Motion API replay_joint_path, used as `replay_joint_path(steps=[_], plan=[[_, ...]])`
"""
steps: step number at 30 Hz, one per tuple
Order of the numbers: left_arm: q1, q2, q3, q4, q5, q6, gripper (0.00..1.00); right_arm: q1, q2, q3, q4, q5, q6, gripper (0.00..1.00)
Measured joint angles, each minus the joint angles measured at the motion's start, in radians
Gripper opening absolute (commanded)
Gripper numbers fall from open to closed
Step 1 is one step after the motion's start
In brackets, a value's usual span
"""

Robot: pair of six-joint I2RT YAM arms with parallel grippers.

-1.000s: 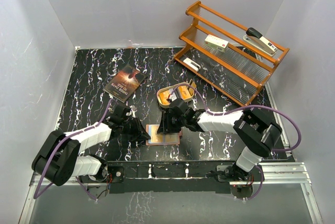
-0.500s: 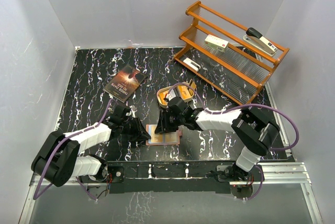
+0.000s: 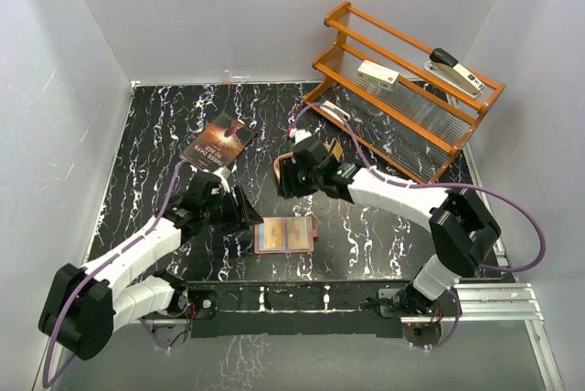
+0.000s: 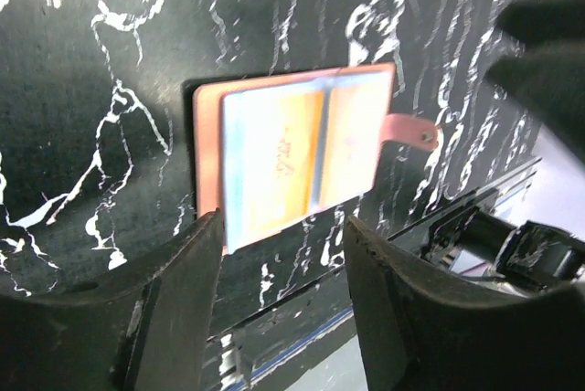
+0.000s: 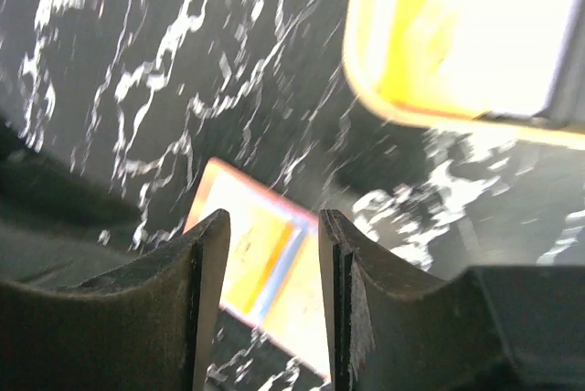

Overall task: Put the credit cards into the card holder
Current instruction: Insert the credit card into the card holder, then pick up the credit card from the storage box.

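your left gripper (image 4: 283, 231) stood half spread and empty; just past its fingertips lay the card holder (image 4: 302, 149), open flat, with gold-orange credit cards (image 4: 274, 158) showing in it; your right gripper (image 5: 272, 236) was narrower and also empty, the holder beyond its tips, a tin (image 5: 361, 71) up to its right; i'd judge the cards light, stiff and slick, best pinched by an edge; the holder seemed soft, so take its fold or snap tab (image 4: 407, 128); the marbled table (image 3: 155, 153) looked hard and smooth; white walls closed in, with a wooden rack (image 3: 402, 99) beyond the right hand.
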Motion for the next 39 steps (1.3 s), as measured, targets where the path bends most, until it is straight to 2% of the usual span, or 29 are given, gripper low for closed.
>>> replay_joint_path(steps=[1, 2, 3, 4, 10, 14, 21, 32, 39], plan=[[0.000, -0.018, 0.015, -0.013, -0.013, 0.009, 0.60, -0.014, 0.000, 0.047, -0.034, 0.043, -0.037, 0.42], [0.000, -0.034, 0.032, -0.027, -0.025, 0.019, 0.67, -0.025, 0.002, 0.083, -0.060, 0.079, -0.066, 0.42], [0.000, -0.048, 0.053, -0.042, -0.040, 0.030, 0.92, -0.036, 0.003, 0.126, -0.084, 0.121, -0.098, 0.42], [0.000, -0.057, 0.074, -0.056, -0.051, 0.043, 0.98, -0.047, 0.010, 0.166, -0.108, 0.161, -0.127, 0.43], [0.000, -0.062, 0.236, -0.156, -0.121, 0.124, 0.99, -0.138, 0.147, 0.424, -0.210, 0.343, -0.279, 0.43], [0.000, -0.072, 0.306, -0.206, -0.150, 0.178, 0.99, -0.225, 0.267, 0.514, -0.254, 0.386, -0.340, 0.42], [0.000, -0.108, 0.327, -0.288, -0.241, 0.244, 0.99, -0.343, 0.393, 0.566, -0.340, 0.393, -0.385, 0.33], [0.000, -0.202, 0.269, -0.280, -0.283, 0.350, 0.99, -0.363, 0.408, 0.577, -0.365, 0.353, -0.408, 0.17], [0.000, -0.200, 0.258, -0.282, -0.278, 0.369, 0.98, -0.370, 0.408, 0.577, -0.372, 0.320, -0.411, 0.02]])
